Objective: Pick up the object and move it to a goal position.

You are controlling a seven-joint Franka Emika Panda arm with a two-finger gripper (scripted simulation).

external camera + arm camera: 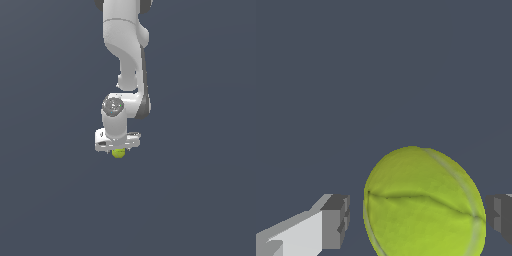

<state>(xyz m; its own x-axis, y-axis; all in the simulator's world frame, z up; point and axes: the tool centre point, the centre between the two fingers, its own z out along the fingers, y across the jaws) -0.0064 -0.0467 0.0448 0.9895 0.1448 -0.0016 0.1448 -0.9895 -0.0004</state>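
Note:
The object, a small yellow-green ball (pixel 118 153) with faint seam lines, sits right under the white hand of my gripper (pixel 118 149) in the exterior view. In the wrist view the ball (pixel 423 205) fills the space between the two grey fingertips of the gripper (pixel 418 220). One fingertip (pixel 336 222) stands a small gap away from the ball. The other fingertip (pixel 501 217) is at the picture's edge, very close to the ball. The jaws are open around the ball. The fingers themselves are hidden in the exterior view.
The white arm (pixel 125 45) comes down from the top of the exterior view. A plain dark grey-blue ground (pixel 50 200) lies all around. No other objects show.

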